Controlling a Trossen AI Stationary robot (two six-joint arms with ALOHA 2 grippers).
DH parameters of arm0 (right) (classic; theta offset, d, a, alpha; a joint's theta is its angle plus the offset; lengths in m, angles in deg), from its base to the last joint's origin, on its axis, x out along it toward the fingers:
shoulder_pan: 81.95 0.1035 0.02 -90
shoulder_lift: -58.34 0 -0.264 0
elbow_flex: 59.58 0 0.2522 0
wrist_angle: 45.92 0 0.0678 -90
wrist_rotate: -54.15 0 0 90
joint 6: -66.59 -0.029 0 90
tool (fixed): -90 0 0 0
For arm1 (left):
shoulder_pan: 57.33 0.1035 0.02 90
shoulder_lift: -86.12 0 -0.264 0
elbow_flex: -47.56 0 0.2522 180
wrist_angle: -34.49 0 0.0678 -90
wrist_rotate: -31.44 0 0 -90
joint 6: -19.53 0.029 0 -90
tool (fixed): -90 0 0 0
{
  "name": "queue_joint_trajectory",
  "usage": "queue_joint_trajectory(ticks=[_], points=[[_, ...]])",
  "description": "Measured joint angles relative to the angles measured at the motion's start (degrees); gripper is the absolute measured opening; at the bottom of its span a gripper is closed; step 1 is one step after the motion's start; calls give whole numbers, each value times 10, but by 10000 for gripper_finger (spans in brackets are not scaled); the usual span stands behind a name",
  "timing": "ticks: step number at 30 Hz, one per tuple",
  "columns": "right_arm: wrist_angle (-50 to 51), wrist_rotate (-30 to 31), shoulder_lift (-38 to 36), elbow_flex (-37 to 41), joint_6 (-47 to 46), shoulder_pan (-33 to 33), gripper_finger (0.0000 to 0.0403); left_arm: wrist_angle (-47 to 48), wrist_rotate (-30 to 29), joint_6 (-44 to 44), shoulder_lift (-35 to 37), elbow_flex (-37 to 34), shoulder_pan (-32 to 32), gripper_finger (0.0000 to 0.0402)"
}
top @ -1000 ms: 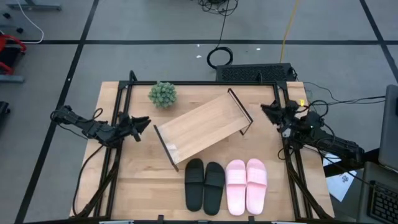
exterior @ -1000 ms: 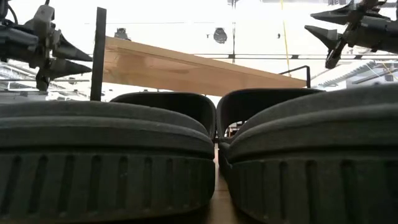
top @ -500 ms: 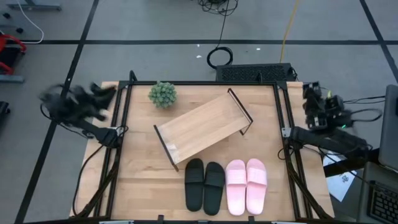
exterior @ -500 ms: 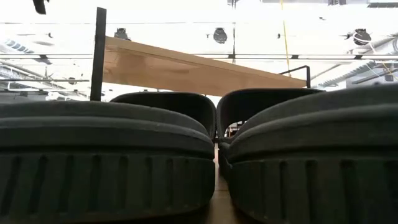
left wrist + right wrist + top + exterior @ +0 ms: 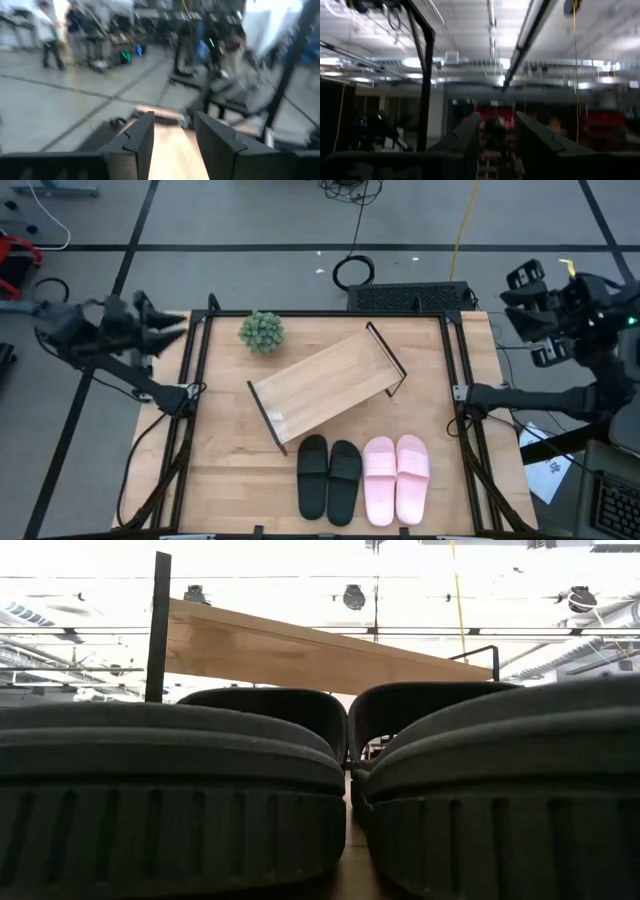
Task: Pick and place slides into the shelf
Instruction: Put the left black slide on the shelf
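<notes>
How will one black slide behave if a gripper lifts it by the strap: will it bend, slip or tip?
The black slide looks thick and moulded, with a ribbed sole edge in the low view, so it probably keeps its shape. Its matte surface suggests little slipping. Lifted by its wide strap, which sits toward the toe, the heel end may hang lower.

No legible text, label or number — anywhere.

Black slides (image 5: 329, 477) and pink slides (image 5: 396, 479) paired on table; shelf (image 5: 325, 385) skewed behind.
</notes>
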Motion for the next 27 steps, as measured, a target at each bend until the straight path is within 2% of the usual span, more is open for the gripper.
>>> queue_joint_trajectory(ticks=[4, 9, 18, 23, 27], points=[[119, 16, 16, -50, 7, 0, 111, 19, 50, -34, -106, 68, -18, 143], [181, 13, 4, -55, -11, 0, 111, 19, 52, -54, -236, 166, -83, 143], [207, 13, -31, -55, -17, 0, 111, 14, -64, -65, -462, 368, -219, 143], [211, 12, -35, -55, -17, 0, 111, 15, -121, -127, -564, 428, -262, 143], [211, 12, -32, -53, -20, 0, 111, 15, -159, -205, -619, 448, -287, 143]])
